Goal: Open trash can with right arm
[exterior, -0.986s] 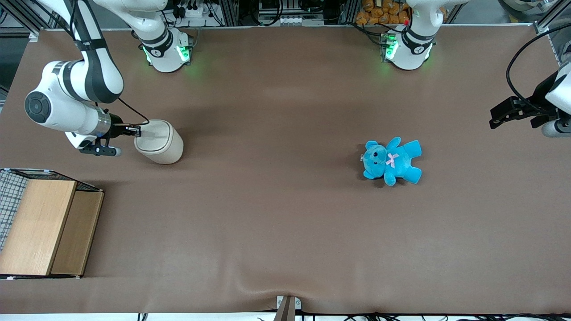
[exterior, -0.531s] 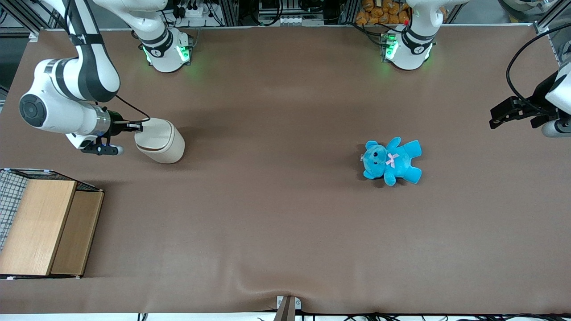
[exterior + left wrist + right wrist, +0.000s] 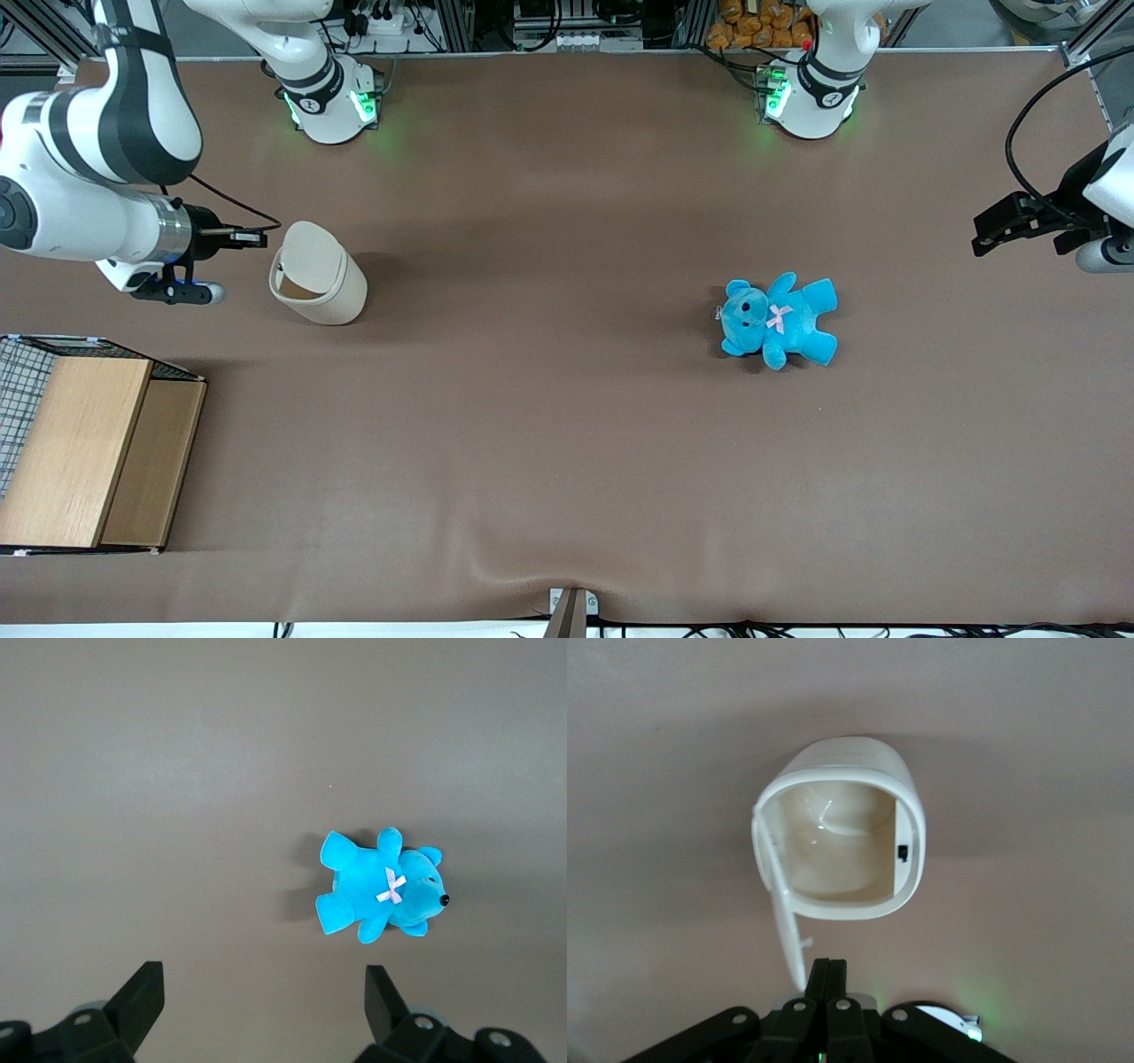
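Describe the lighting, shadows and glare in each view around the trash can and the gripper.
Front view: even overhead light; the trash can casts a soft shadow toward the table's middle, and the gripper hangs beside its raised lid. Right wrist view: a small glare streak inside the can, a green glow near the gripper. Left wrist view: the teddy casts a faint shadow.

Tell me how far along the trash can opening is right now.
Mostly done, by the look of it. The trash can has its lid swung up, and the right wrist view looks straight into its hollow inside. The gripper sits beside the can toward the working arm's end of the table, fingers shut, holding nothing and apart from the lid. What seems left is only pulling the right arm clear.
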You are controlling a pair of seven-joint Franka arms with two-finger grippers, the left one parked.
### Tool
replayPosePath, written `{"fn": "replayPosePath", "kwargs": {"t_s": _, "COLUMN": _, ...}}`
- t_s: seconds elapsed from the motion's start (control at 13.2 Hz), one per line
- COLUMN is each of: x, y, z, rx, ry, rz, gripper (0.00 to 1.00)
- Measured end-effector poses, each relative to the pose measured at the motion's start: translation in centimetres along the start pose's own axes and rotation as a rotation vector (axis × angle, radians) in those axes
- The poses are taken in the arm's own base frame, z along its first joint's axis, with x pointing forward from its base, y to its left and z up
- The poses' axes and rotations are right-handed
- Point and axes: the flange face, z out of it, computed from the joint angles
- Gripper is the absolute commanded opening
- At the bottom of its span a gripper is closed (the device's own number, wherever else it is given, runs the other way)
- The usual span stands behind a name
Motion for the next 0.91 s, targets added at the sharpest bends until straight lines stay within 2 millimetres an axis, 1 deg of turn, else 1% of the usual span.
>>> {"fn": "replayPosePath", "kwargs": {"t_s": 0.08, "x": -0.3, "y": -0.9, "z": -0.9, "rx": -0.006, "ry": 0.0, "rz": 0.0, "gripper": 0.63}}
{"fn": "replayPosePath", "kwargs": {"t_s": 0.15, "x": -0.6, "y": -1.7, "z": -1.9, "rx": -0.01, "ry": 0.002, "rz": -0.002, "gripper": 0.97}}
{"fn": "replayPosePath", "kwargs": {"t_s": 0.23, "x": -0.9, "y": -2.4, "z": -3.0, "rx": -0.014, "ry": 0.005, "rz": -0.005, "gripper": 1.0}}
{"fn": "replayPosePath", "kwargs": {"t_s": 0.3, "x": -1.2, "y": -2.8, "z": -3.9, "rx": -0.015, "ry": 0.011, "rz": -0.005, "gripper": 1.0}}
{"fn": "replayPosePath", "kwargs": {"t_s": 0.53, "x": -1.7, "y": -2.9, "z": -7.3, "rx": -0.006, "ry": 0.056, "rz": -0.009, "gripper": 1.0}}
{"fn": "replayPosePath", "kwargs": {"t_s": 0.68, "x": -1.9, "y": -2.1, "z": -10.8, "rx": 0.009, "ry": 0.125, "rz": 0.001, "gripper": 1.0}}
{"fn": "replayPosePath", "kwargs": {"t_s": 0.83, "x": -2.7, "y": -0.2, "z": -14.7, "rx": 0.028, "ry": 0.17, "rz": 0.026, "gripper": 1.0}}
{"fn": "replayPosePath", "kwargs": {"t_s": 0.91, "x": -3.1, "y": 1.0, "z": -16.2, "rx": 0.035, "ry": 0.182, "rz": 0.036, "gripper": 1.0}}
